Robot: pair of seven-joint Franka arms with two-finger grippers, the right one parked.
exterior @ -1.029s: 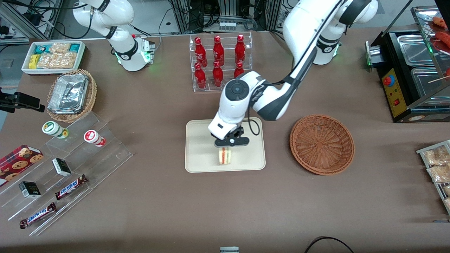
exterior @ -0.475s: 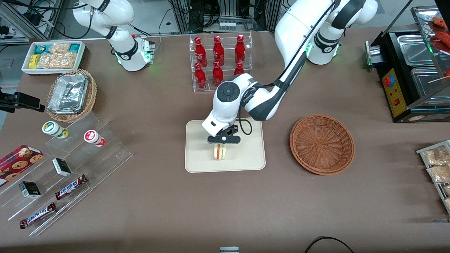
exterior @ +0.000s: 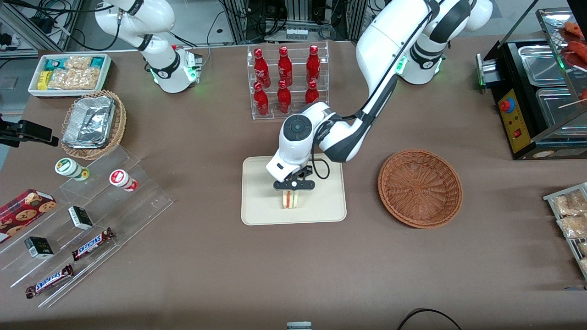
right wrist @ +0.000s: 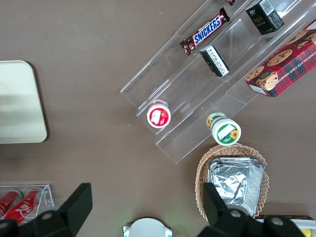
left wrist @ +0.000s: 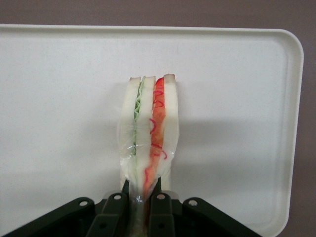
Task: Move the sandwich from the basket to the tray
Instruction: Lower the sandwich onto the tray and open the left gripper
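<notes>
claw (exterior: 290,192) gripping one sandwich (exterior: 290,200), over tray (exterior: 257,211)

Left arm reaching forward and down from its base, wrist bent vertical; black two-finger gripper (exterior: 290,194) pointing downward, fingers (left wrist: 159,207) pinched narrowly together.

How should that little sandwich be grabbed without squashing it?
As the tool does now: from above, one finger on each flat bread face of the sandwich, near an end. It stands on edge over the tray, so those broad faces suit a light pinch.
</notes>
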